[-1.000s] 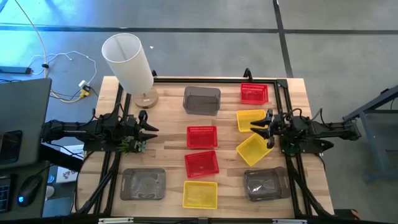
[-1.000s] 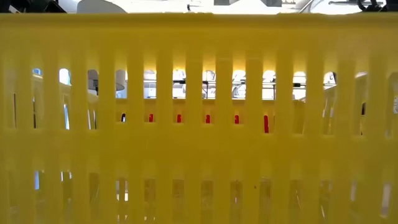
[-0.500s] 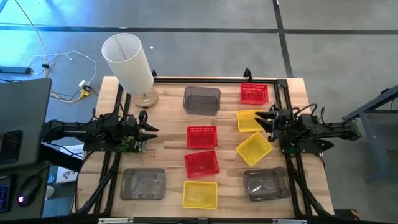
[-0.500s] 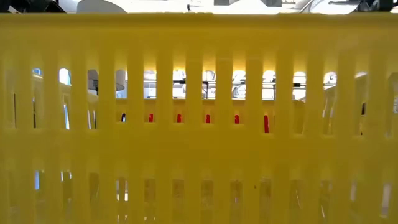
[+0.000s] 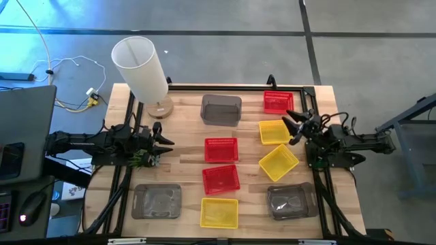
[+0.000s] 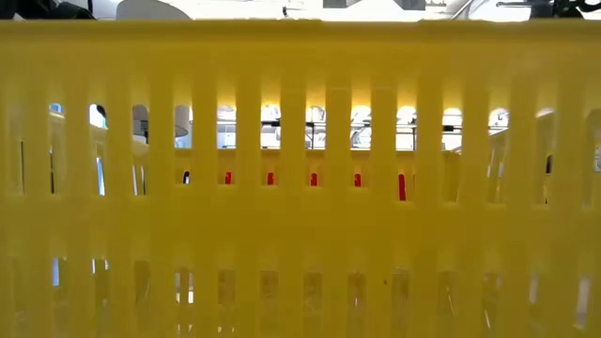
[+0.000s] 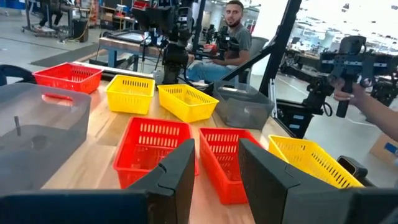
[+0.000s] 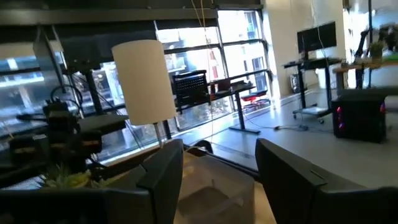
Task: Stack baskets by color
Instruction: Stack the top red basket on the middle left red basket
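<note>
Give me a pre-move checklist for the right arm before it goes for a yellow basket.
1. Right end effector open and empty: ok.
2. Upper yellow basket upright, nothing inside: ok.
3. Angled yellow basket free of neighbours: ok; it sits rotated.
4. Third yellow basket at the front edge, reachable: cannot tell.
5. Left end effector parked at its own side, clear of the yellow baskets: ok.
6. Low view usable: not ok; that front basket fills it.

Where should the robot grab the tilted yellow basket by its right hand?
Probably by one thin side wall, coming down from above. The tilted yellow basket sits open side up with an empty inside, so one finger could fit inside the rim and one outside. The right hand hangs open close by.
</note>
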Available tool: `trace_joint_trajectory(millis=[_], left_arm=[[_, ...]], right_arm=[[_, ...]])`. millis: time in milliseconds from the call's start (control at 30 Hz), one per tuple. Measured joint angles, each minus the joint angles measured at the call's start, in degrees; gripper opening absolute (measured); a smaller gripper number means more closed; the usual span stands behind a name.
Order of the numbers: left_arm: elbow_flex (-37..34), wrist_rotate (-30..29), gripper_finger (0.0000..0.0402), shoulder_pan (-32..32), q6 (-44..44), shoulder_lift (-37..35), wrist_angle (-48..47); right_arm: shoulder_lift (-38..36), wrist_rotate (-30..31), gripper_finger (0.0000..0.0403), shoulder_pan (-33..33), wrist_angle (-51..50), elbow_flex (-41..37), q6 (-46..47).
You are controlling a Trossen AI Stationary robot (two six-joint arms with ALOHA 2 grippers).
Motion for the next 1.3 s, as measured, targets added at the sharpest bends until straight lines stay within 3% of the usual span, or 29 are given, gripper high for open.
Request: trace_joint_trajectory(millis=[267, 500, 933, 1167, 1300], left_arm=[[0.0, -0.3, 0.0111, 0.0, -0.3, 0.0, 0.0], [0.0, -0.3, 0.0111, 0.0, -1.3, 0.0, 0.1], [0.0, -1.1, 0.0111, 0.0, -4.8, 0.0, 0.1], [0.0, -1.1, 0.0111, 0.0, -4.8, 0.0, 0.1], [0.0, -1.1, 0.0111, 0.0, -4.8, 0.0, 0.1]], right_arm=[[0.1, 0.4, 0.019, 0.0, -0.2, 0.7, -6.9], [3.6, 1.7, 0.019, 0.0, -7.7, 8.9, -10.4], [21.8, 16.9, 0.019, 0.0, -30.0, 25.9, -7.3], [31.8, 16.7, 0.019, -3.3, -40.1, 34.2, -2.2], [36.7, 12.0, 0.019, -9.6, -45.7, 38.2, 0.4]])
